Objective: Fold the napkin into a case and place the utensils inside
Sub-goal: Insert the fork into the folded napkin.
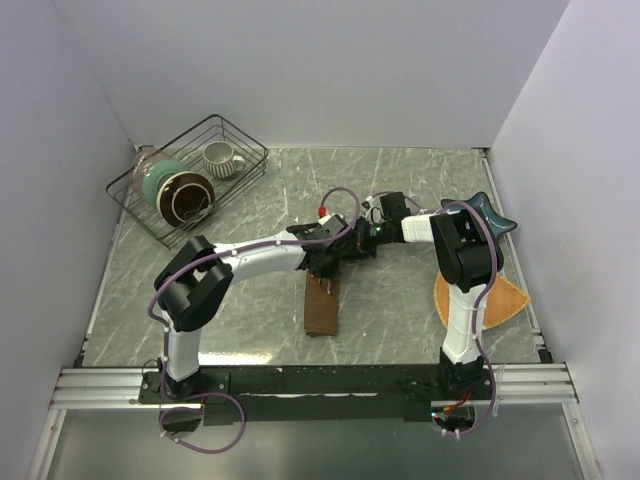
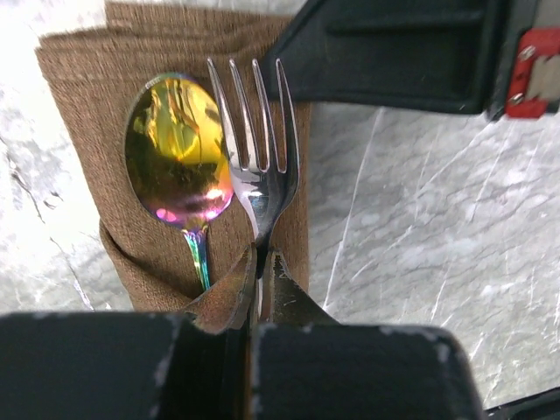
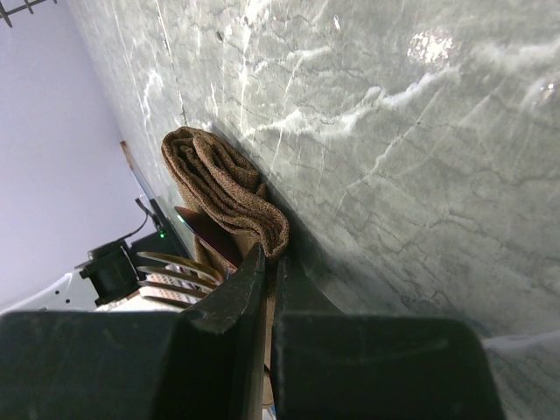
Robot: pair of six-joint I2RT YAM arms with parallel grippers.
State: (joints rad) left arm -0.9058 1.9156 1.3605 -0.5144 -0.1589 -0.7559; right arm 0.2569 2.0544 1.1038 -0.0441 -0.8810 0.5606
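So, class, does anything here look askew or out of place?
Slightly. The fork lies hard against one edge of the napkin, while the spoon lies well inside. In the right wrist view the napkin's folded end looks bunched rather than flat.

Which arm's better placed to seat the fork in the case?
Left. The left pincer grips the fork beside the spoon in the case; right pincer is shut at the case's end.

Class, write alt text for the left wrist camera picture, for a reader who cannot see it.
A gold-bowled spoon and a silver fork lie side by side on a folded brown napkin, the spoon's handle tucked into its fold, on a grey marbled table. The shut left gripper appears to pinch the fork's neck at the bottom edge.
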